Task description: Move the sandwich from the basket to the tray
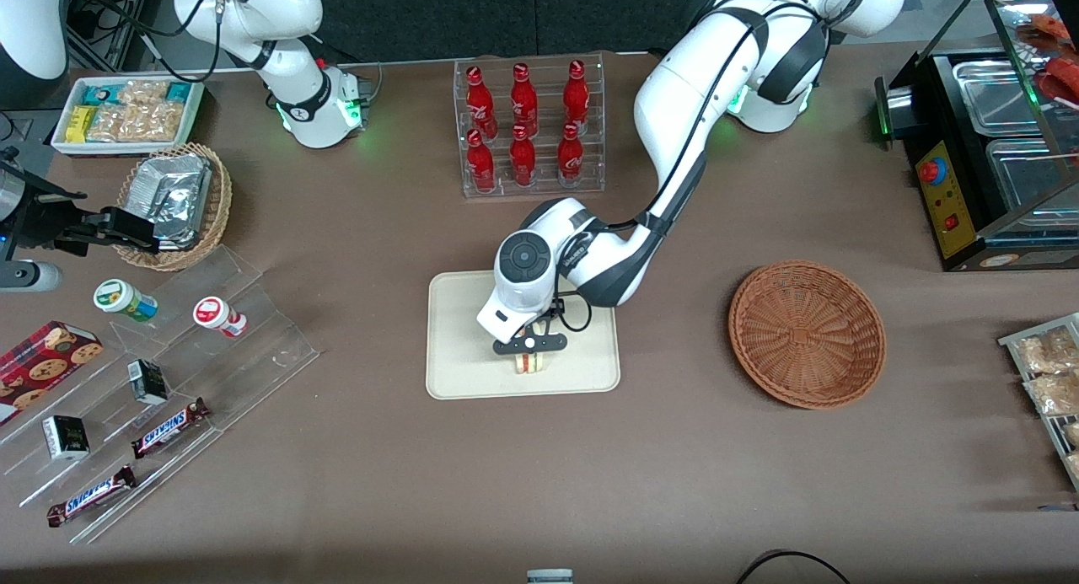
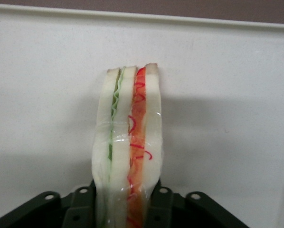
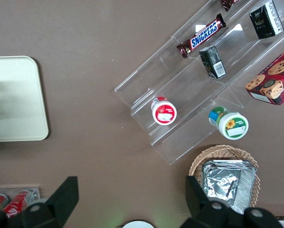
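One sandwich is all this task concerns, and we see it standing on its edge over the cream tray, pinched between the fingers of the left gripper, which are closed on its two bread faces. We judge it is held upright because that grip presses the flat faces and spares the filling. The reddish-brown wicker basket lies well apart, toward the working arm's end of the table, with nothing in it. From the front, the arm's wrist covers most of the sandwich; the wrist view shows the sandwich wrapped in clear film, green layer beside red, over the tray floor. Whether it touches the tray yet, we cannot tell
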{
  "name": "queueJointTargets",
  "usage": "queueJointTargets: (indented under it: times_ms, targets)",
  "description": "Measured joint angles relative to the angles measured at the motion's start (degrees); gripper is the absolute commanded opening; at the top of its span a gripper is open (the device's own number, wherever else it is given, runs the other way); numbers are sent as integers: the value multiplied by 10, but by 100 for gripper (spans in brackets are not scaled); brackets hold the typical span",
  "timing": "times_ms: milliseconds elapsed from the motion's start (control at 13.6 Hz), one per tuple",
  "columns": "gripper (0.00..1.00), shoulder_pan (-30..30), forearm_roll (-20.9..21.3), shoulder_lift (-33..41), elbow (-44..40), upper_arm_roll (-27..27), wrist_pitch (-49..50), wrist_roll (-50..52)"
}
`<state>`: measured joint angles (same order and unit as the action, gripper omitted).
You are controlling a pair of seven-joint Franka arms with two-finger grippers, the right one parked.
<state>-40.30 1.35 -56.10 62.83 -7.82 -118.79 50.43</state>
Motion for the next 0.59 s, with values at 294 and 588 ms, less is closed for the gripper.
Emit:
queueJointTargets:
  times_ms: [294,588]
  targets:
    - [100,6,0,13,-20,6,29,0]
    - [99,62,0,80,-18,7,118,-65]
